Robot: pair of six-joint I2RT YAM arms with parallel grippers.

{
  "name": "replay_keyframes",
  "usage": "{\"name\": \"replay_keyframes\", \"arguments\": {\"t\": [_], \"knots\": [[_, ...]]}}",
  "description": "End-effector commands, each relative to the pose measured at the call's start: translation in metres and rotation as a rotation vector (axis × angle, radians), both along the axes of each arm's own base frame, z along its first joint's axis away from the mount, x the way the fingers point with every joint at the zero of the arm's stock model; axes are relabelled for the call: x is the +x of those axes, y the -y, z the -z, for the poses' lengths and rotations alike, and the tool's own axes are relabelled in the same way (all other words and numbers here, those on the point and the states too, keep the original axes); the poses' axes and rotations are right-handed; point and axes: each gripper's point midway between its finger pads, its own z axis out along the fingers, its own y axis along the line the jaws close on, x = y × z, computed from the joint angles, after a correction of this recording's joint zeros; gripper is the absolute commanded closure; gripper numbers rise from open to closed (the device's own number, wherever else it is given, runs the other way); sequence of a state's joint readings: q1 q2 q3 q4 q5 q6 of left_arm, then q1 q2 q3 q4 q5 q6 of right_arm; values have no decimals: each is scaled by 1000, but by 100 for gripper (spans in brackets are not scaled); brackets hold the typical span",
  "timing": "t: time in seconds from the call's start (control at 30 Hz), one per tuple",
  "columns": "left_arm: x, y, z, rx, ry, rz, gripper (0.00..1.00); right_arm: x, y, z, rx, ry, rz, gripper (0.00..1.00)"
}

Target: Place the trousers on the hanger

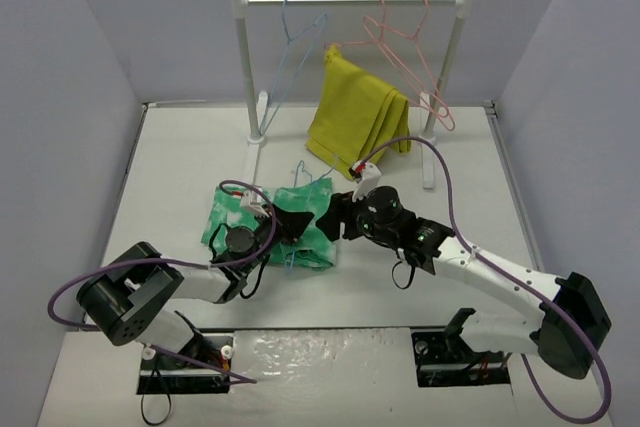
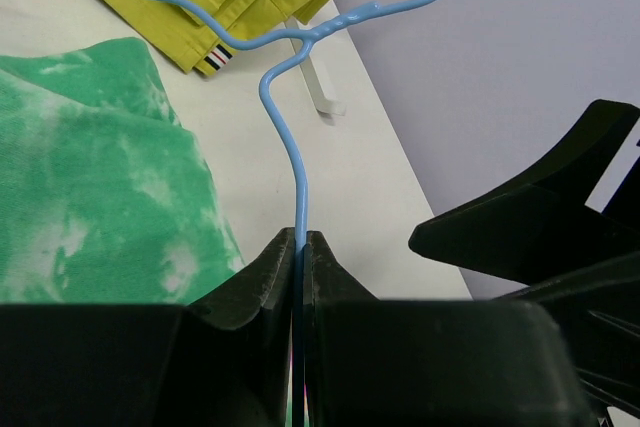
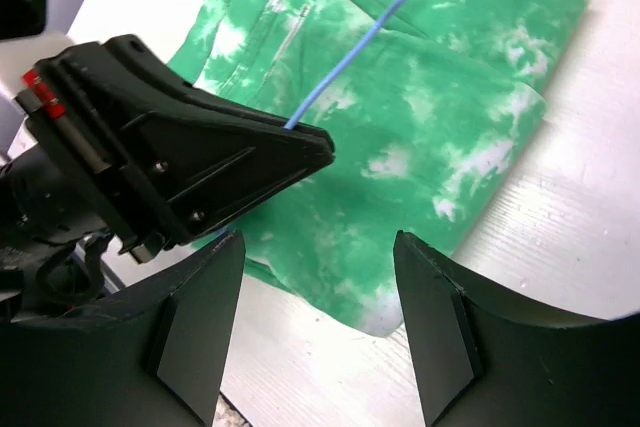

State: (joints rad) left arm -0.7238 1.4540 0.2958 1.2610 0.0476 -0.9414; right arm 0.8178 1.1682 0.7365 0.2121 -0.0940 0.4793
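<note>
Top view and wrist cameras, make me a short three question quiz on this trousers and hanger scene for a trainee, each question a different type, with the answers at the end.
1. True or false: the left gripper is shut on the wire of the blue hanger.
2. Multiple choice: the green trousers are A) lying on the table, B) draped over the rail, C) held up by both arms.
3. Fill in the blank: the right gripper hangs over the trousers with its jaws ____ and nothing between them.

Key: 1 true; 2 A; 3 open.
</note>
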Motion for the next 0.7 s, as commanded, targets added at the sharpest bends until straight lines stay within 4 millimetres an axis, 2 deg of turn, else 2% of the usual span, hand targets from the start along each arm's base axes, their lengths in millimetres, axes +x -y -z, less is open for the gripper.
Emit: {"name": "replay_keyframes", "arguments": {"t": [0.0,0.13,0.2,0.27,0.47,0.67], "knots": [[0,3,-48,-95,134,4,100,32,-10,-39,102,30,157,40],[0,2,-50,-96,139,3,100,61,-13,-51,122,80,275,39],[0,2,-50,-92,139,2,100,72,-20,-50,125,88,299,39],[-1,1,-52,-91,142,-1,100,83,-17,-54,120,107,363,38],[-3,0,-55,-84,147,-2,100,106,-17,-38,87,99,472,38],[-4,1,-54,-73,144,5,100,119,-35,-33,98,111,456,38]]}}
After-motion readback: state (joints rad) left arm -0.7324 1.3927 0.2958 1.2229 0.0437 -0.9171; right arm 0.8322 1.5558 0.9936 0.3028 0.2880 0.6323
